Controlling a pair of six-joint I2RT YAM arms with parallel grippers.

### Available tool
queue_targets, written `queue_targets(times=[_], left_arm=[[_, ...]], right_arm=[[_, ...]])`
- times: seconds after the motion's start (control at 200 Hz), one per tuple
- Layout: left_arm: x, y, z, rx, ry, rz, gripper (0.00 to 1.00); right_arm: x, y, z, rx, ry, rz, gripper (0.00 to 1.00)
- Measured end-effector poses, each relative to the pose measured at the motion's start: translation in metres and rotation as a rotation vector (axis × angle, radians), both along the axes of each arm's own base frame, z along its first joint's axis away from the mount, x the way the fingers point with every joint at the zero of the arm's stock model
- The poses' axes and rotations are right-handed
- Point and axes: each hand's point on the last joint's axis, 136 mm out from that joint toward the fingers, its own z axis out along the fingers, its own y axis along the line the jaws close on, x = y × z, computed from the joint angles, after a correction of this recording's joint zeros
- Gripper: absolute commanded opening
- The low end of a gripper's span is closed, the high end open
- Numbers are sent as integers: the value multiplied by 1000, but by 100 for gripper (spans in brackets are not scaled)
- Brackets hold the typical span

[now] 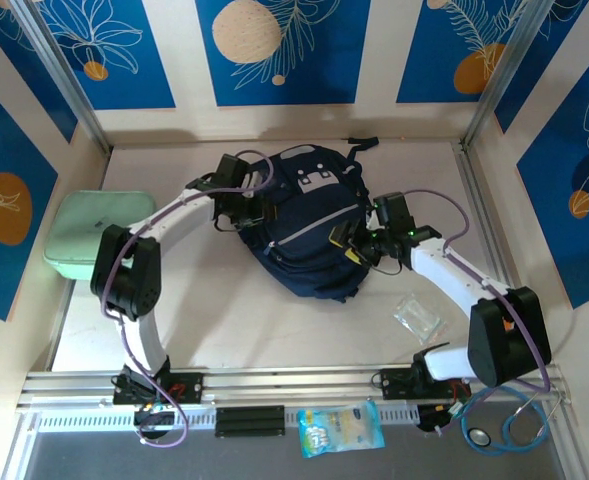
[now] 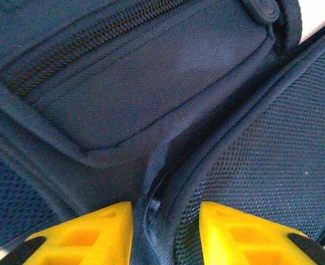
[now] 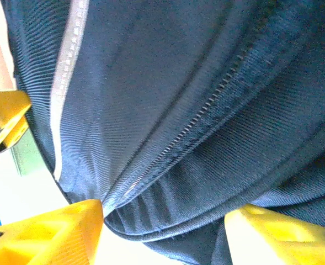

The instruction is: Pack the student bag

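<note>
Left claw (image 1: 242,212) meets the bag (image 1: 304,250) at its nine o'clock, right claw (image 1: 354,245) at three o'clock; the bag lies centre, and the fingertips are hidden. Left wrist: yellow fingers (image 2: 96,232) straddle a puckered seam, grip unclear. Right wrist: the fingers (image 3: 52,232), cut off by the frame edge, flank a zipper fold; I cannot tell if they clench it.

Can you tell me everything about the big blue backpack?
The student bag is dark navy woven fabric, lying flat on the table, its black top handle toward the far wall. It has a grey-white patch, pale zipper lines and mesh panels. The zips seen look closed. The left pincer straddles a seam fold; the right pincer straddles bunched fabric by a zipper.
</note>
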Motion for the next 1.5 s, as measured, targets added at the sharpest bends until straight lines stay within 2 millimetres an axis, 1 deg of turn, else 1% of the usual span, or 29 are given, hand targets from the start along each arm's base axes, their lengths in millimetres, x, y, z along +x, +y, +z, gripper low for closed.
queue_targets(times=[0.06,0.15,0.23,0.28,0.345,0.475,0.59,0.65,0.73,0.775,0.825,0.865,0.905,0.975,1.045,1.16,1.221,1.296,1.406,1.501], left_arm=[[0,-4,-2,-16,16,-11,32],[1,-9,-1,-37,29,-20,18],[1,-13,2,-64,32,-35,5],[0,-17,5,-92,36,-43,0],[1,-23,9,-129,28,-56,0],[-4,-27,8,-187,33,-44,0],[-12,-27,12,-246,44,-4,0],[-17,-26,15,-275,53,23,0],[-22,-25,20,-308,60,56,0],[-24,-24,22,-325,65,73,0],[-25,-25,24,-344,72,93,0],[-25,-26,25,-356,75,102,0],[-25,-27,26,-365,78,110,0],[-25,-29,27,-377,85,120,0],[-26,-31,27,-383,92,126,0],[-26,-34,29,-393,94,128,0],[-27,-35,30,-397,92,127,0],[-27,-35,30,-399,95,131,0],[-27,-35,30,-403,98,136,0],[-27,-35,29,-405,97,138,0]], right_arm=[[3,0,0,0,-5,9,60],[11,-2,-2,-8,-6,18,59],[24,-7,-5,-22,-11,17,58],[33,-10,-7,-32,-13,16,58],[47,-16,-7,-44,-26,13,58],[72,-24,-1,-66,-66,13,58],[83,-32,7,-104,-104,9,60],[84,-37,10,-135,-119,1,60],[77,-47,17,-204,-134,-22,61],[71,-51,26,-252,-158,-30,61],[61,-50,38,-303,-193,-24,61],[51,-43,49,-330,-225,-8,60],[40,-31,59,-351,-258,23,60],[21,-8,67,-380,-296,85,56],[1,19,65,-407,-310,155,54],[-23,55,47,-464,-298,243,48],[-29,68,36,-491,-283,264,45],[-31,82,23,-515,-263,268,45],[-27,95,10,-539,-238,243,44],[-19,101,5,-554,-230,202,45]])
